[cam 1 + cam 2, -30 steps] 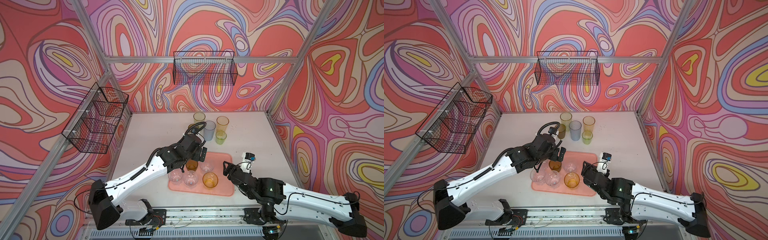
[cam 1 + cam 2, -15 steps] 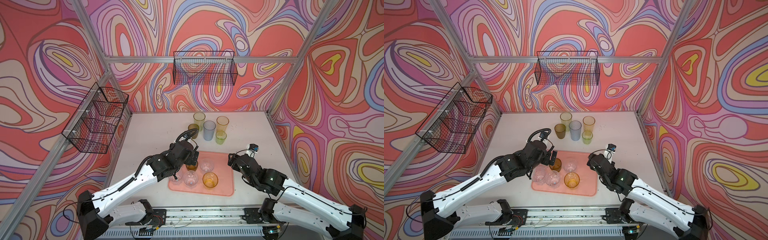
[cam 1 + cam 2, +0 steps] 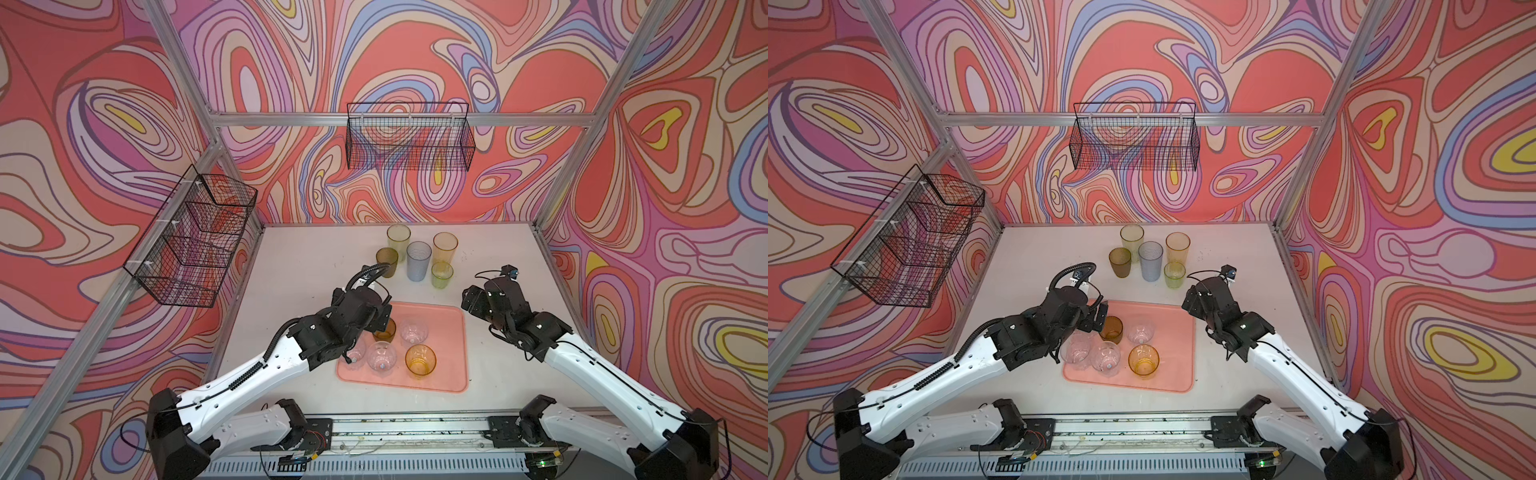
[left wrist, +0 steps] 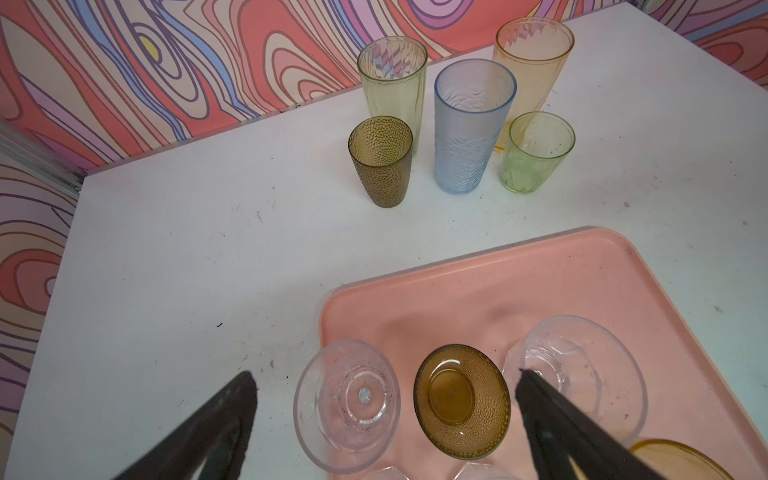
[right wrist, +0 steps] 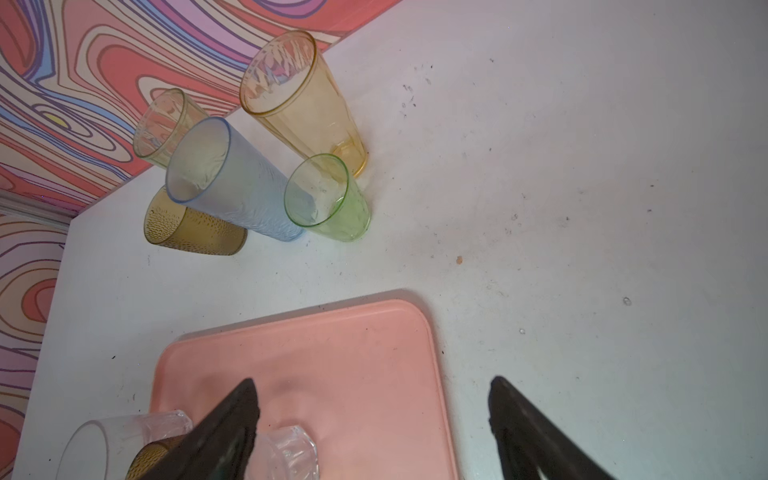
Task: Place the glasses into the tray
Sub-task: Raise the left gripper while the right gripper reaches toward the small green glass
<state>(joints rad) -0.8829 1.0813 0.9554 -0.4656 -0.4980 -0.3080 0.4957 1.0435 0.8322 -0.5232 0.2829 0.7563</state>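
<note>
The salmon-pink rectangular plastic tray (image 3: 446, 374) lies near the front of the white tabletop (image 3: 299, 266). Short tumblers are already stood in its left and middle parts: a brown dimpled tumbler (image 4: 461, 401), an amber tumbler (image 3: 420, 360) and clear faceted tumblers (image 3: 381, 357). Five are yet to be moved, clustered behind it: a tall yellow tumbler (image 3: 399, 237), a tall blue-grey tumbler (image 3: 418, 261), a tall orange tumbler (image 3: 445, 247), a second short brown tumbler (image 3: 386, 262) and a short green tumbler (image 3: 441, 274).

The left gripper (image 4: 386, 380) is spread wide and empty above the brown and clear tumblers. The right gripper (image 5: 372, 384), likewise apart and empty, is poised over the tray's far right corner.

The cluster is tightly packed, so a neighbour could be toppled by a finger pushed between them — the tall ones most readily. A rim in the tray could be clipped if the left gripper is swung low. The black wire baskets (image 3: 409, 141) are hung on the walls, well apart — nothing is obstructed by them.
</note>
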